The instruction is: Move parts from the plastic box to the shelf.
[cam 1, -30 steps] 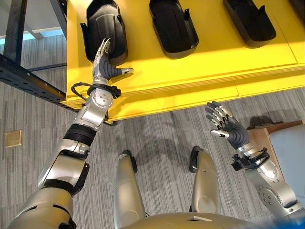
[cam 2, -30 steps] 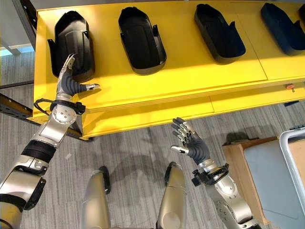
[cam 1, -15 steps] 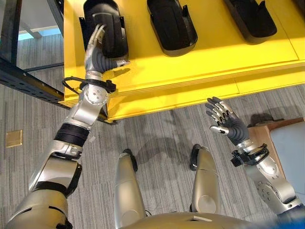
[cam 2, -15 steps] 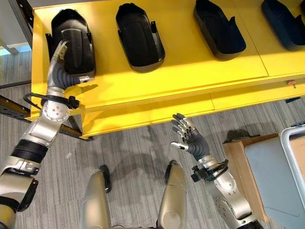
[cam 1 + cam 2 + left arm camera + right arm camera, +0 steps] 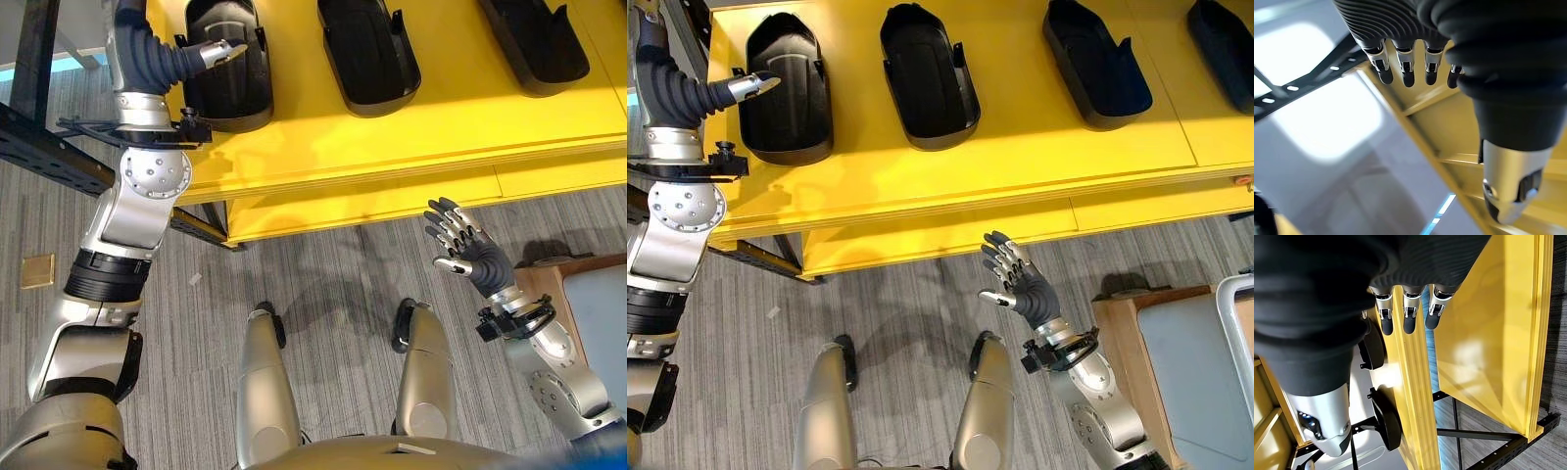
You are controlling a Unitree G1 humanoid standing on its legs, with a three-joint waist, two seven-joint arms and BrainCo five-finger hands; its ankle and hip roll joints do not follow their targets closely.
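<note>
Currently:
Shelf [image 5: 1019, 157]: yellow board on black frame, above grey striped floor [image 5: 901, 313].
Parts [image 5: 784, 93]: black shells, resting on shelf.
Left hand [image 5: 171, 59]: fingers relaxed, empty, thumb over leftmost shell.
Right hand [image 5: 1024, 289]: fingers spread, empty, below shelf edge.

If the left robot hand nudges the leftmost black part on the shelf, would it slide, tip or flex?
The black part looks like a rigid moulded shell, so it probably won't flex. It lies low and long on the flat yellow shelf, so sliding seems likelier than tipping. Hollow, so likely light.
</note>
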